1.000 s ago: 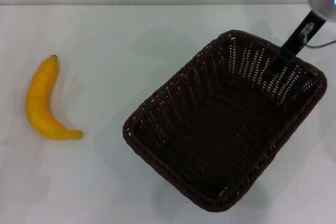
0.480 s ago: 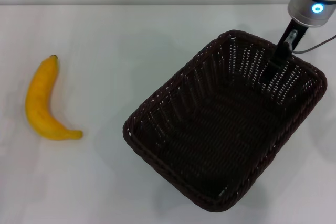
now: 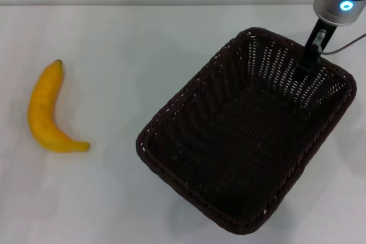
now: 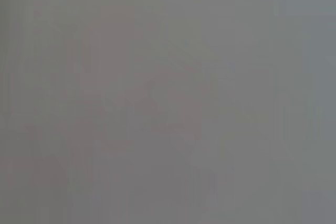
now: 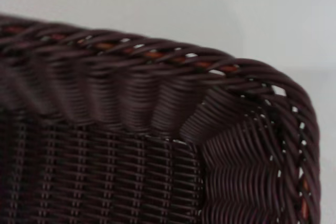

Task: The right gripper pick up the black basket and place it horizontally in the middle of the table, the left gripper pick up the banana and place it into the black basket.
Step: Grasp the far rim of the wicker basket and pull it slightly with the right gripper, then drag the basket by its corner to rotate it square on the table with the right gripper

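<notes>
A plain white matte table [image 3: 143, 38] fills the head view, with a pale wall band along its far edge. The large rectangular black basket [image 3: 246, 132] of dark woven wicker sits diagonally on it. The curved yellow banana [image 3: 46, 112] lies well apart from the basket, toward the robot's left, its dark stem tip pointing away from the robot.

The right gripper [image 3: 309, 58], slim black fingers under a silver-grey arm with a glowing blue ring, is clamped over the basket's far rim beside its far right corner. Compared with half a second ago, the basket has shifted slightly and appears lifted at the gripped end.

Bare table separates basket from banana. The right wrist view shows a braided basket corner [image 5: 210, 103]. The left gripper is nowhere visible.
</notes>
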